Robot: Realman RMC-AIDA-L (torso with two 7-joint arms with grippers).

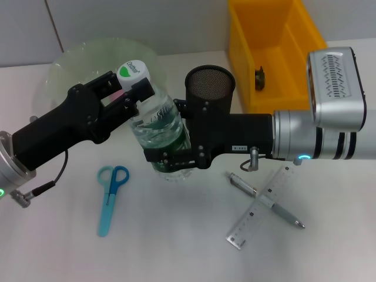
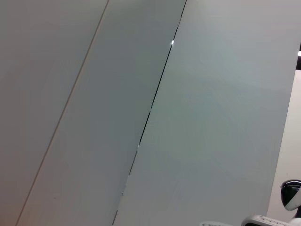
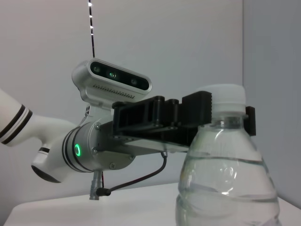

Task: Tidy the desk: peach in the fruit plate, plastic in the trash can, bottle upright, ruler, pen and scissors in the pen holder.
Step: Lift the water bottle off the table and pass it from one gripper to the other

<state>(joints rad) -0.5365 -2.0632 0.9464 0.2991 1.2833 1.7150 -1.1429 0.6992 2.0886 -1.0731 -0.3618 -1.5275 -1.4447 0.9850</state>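
- Your left end effector (image 1: 130, 94) is closed on the neck of the water bottle (image 1: 158, 126), just under the white cap (image 1: 131, 71); the right wrist view shows its black fingers (image 3: 202, 106) pinching either side of the neck.
- Your right end effector (image 1: 173, 158) grips the bottle's lower body from the opposite side, fingers wrapped round the green-labelled part.
- The bottle is near upright between the two, its base several cm above the worktop (image 1: 176, 247).
- Risk: two grips on one bottle. If either arm moves before the other lets go, the soft plastic may twist, squash or tip.
- Risk: the mesh pen holder (image 1: 210, 85) stands just behind your right end effector, so a backward retreat could knock it over.
- Scissors (image 1: 110, 197) lie below your left end effector; ruler (image 1: 261, 207) and pen (image 1: 264, 200) lie crossed below your right arm. A low sweep could scatter them.
- The fruit plate (image 1: 70, 67) sits behind your left end effector.
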